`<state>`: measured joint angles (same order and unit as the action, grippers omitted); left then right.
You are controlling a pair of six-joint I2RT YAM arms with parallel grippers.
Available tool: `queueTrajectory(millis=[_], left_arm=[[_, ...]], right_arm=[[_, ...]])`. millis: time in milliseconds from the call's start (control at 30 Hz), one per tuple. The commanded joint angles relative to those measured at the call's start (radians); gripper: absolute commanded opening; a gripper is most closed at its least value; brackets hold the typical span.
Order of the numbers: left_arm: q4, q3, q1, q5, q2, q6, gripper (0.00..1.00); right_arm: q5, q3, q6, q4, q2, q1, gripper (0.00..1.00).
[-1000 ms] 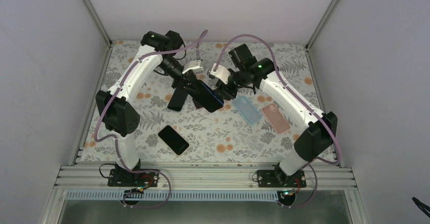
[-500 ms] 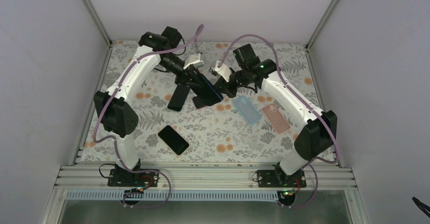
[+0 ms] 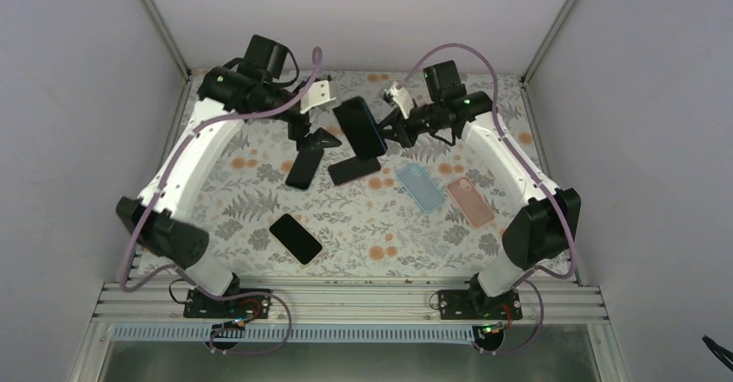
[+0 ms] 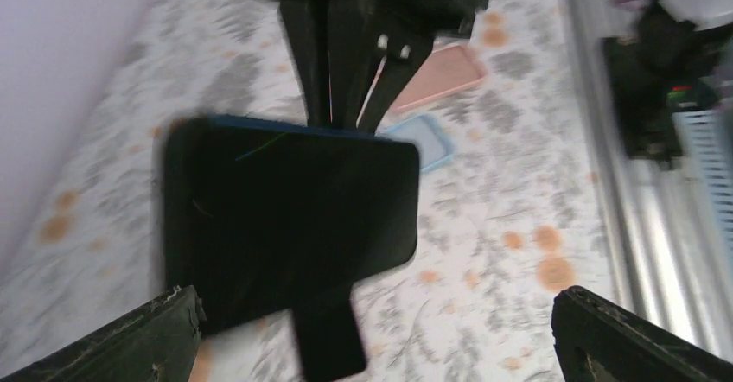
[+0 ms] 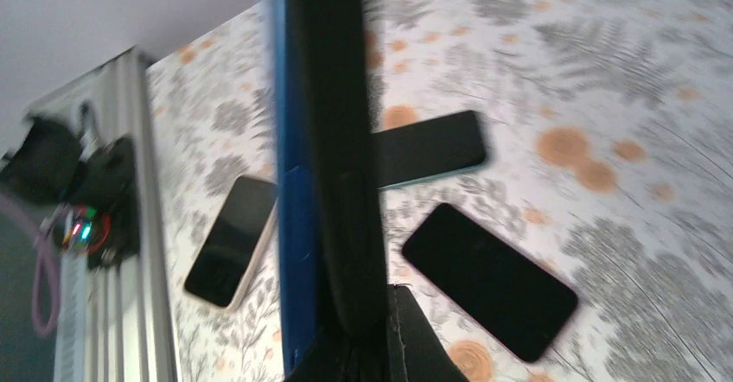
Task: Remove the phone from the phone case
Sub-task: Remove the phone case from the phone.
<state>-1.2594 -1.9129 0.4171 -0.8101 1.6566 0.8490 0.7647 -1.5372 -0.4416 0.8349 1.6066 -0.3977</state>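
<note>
- Fingertips (image 5: 406,343) of my right gripper (image 3: 388,130) are clamped on one edge of the phone (image 3: 360,126), holding it in the air above the floral mat (image 3: 259,200).
- Seated in its blue case (image 5: 294,226), the phone shows a blue rim along its side in the right wrist view.
- On my left gripper (image 4: 385,339) the fingers (image 4: 151,339) are spread wide. They face the dark screen and touch nothing.
- Down on the mat I see a dark phone (image 3: 354,171) under the lifted one, a second dark phone (image 3: 300,171) just beside it, and a black phone (image 3: 296,238) nearer the bases.
- To the right lie a light-blue case (image 3: 421,186) and a pink case (image 3: 470,201), side by side.
</note>
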Motion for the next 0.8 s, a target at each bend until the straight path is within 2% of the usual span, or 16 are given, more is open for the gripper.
queueTrajectory(millis=[0,133,200,300,400,533,767], left_arm=[[0.385,0.174,0.033,0.363,-0.179,-0.241,1.00],[0.866,0.436,0.153,0.838,-0.286,-0.291,1.00],[0.983,0.489,0.191,0.924,-0.276,-0.299,1.00],[1.070,0.519,0.238,0.931,-0.227,-0.341,1.00],[1.162,0.540,0.288,0.923,-0.167,-0.374,1.00],[1.181,0.498,0.352,0.939,-0.063,-0.388,1.00],[1.315,0.519,0.364,1.024,0.001,-0.419,1.00]], right_arm=[[-0.109,-0.119,0.268,-0.071,0.049,0.066,0.04],[-0.203,-0.201,0.433,-0.122,0.099,0.065,0.03],[-0.234,-0.239,0.483,-0.134,0.115,0.065,0.03],[-0.242,-0.249,0.557,-0.171,0.119,0.064,0.03],[-0.314,-0.252,0.616,-0.197,0.125,0.050,0.03],[-0.365,-0.288,0.651,-0.194,0.151,0.049,0.03],[-0.375,-0.300,0.647,-0.217,0.152,0.049,0.03]])
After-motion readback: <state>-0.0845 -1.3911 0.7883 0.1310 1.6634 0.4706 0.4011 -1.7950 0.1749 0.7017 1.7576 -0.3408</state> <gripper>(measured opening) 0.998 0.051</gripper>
